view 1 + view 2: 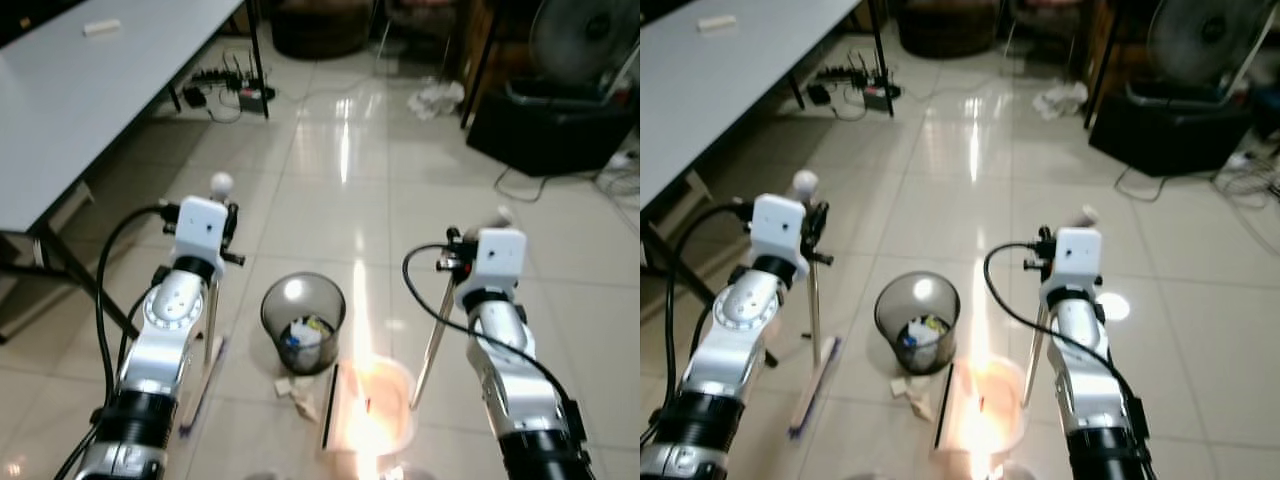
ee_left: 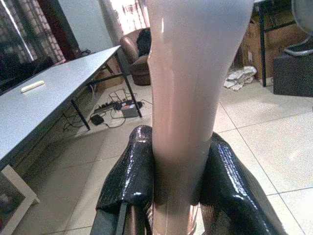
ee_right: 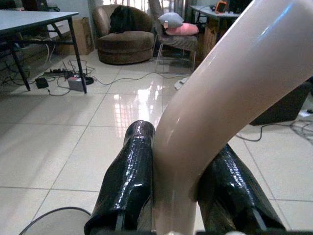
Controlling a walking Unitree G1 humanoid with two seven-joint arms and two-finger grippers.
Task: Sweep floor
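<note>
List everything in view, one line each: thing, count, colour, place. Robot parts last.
Broom: 1, pale handle, blue-edged head on floor, left of bin.
Dustpan: 1, pale, glare-washed, floor right of bin.
Bin: 1, dark see-through, trash inside, between the arms.
Paper scraps: few, pale, floor beside bin.
Table: 1, grey, far left.
Power strip: 1, dark, under table.
Fan: 1, far right.
Left gripper: black, shut on broom handle.
Right gripper: black, shut on dustpan handle.

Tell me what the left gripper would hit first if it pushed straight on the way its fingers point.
The left gripper is shut on the broom handle. Beyond it lies open tiled floor; the power strips under the grey table sit off to one side. The way looks free for some distance, though depth is unclear.
</note>
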